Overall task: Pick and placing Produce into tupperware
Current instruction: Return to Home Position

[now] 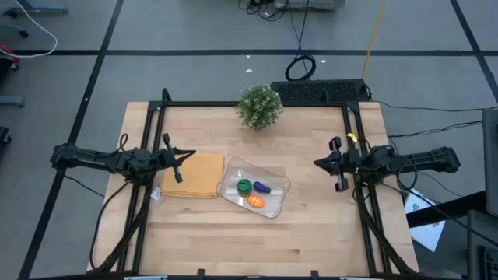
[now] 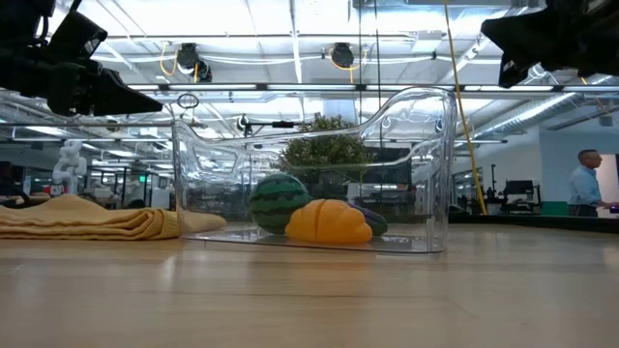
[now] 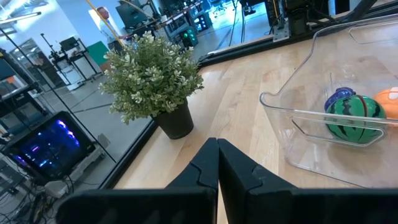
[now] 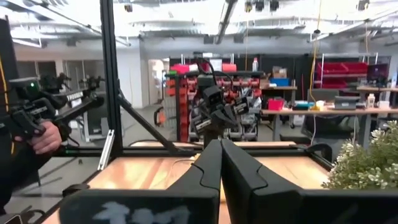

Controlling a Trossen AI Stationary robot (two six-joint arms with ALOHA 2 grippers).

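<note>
- the tub (image 1: 277,191) sits about mid-table (image 1: 311,233), turned at a slant to the table's edges; it's clear plastic, so the low view looks right through its wall (image 2: 426,174)
- all the produce is in the tub, three bits total; from above, the green piece (image 1: 244,186) and purple piece (image 1: 262,187) are side by side, with the orange piece (image 1: 255,201) just on the near side of them
- from table height the orange piece (image 2: 327,222) is up front and the green piece (image 2: 276,198) is behind it to one side; the purple piece (image 2: 374,222) only peeks out past the orange one
- left claw (image 1: 191,155): fingers pressed together with nothing between them, its own wrist view shows that plainly (image 3: 217,146); it hangs up off the table over the far edge of the mat (image 1: 191,179)
- right claw (image 1: 317,162): fingers also together and empty (image 4: 221,144); it's raised over bare wood to the right of the tub, well apart from it
- the mat lies just left of the tub, its edge right by the tub wall; can't tell if they actually touch
- the plant (image 1: 259,106) stands at the table's far edge, behind the tub and well apart from it; it shows through the tub in the low view (image 2: 327,150)
- a person (image 2: 583,184) stands in the room beyond the table; a hand (image 4: 45,138) holding something dark shows at the side of the right wrist view
</note>
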